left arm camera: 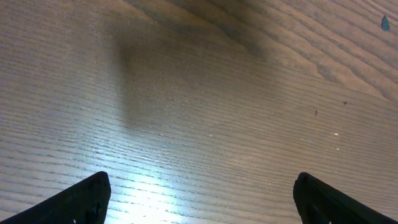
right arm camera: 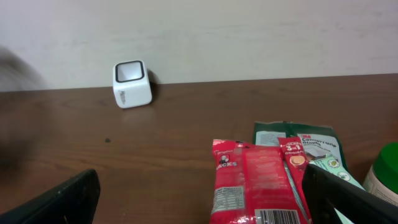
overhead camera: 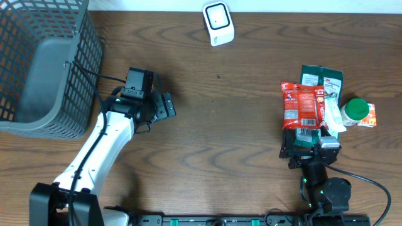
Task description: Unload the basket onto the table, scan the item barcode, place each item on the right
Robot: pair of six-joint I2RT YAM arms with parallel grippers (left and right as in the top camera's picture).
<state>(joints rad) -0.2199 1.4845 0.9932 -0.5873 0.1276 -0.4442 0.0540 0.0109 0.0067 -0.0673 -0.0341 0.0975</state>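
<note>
Red packet (overhead camera: 300, 105) of glossy, crinkled film, oblong, lying flat at the right of the table (overhead camera: 239, 144); its long axis runs from the far side toward the robot, print uppermost, and a barcode shows at its near end in the right wrist view. It partly overlaps a flat green packet (overhead camera: 321, 78) of the same orientation, whose top end projects beyond it on the far side. A slim white sachet (overhead camera: 333, 113) touches its right edge; just beyond stand a round green-capped jar (overhead camera: 357, 110) and a small orange box (overhead camera: 369, 115). The right gripper (overhead camera: 308, 145), fingers spread and grasping nothing, sits at the packets' near end. The scanner (overhead camera: 218, 22), a smooth white rounded cube with a dark window, is well apart at the far edge. The left gripper (overhead camera: 165, 105), likewise released, hangs over bare wood-grain beside a grey mesh basket (overhead camera: 44, 69).
</note>
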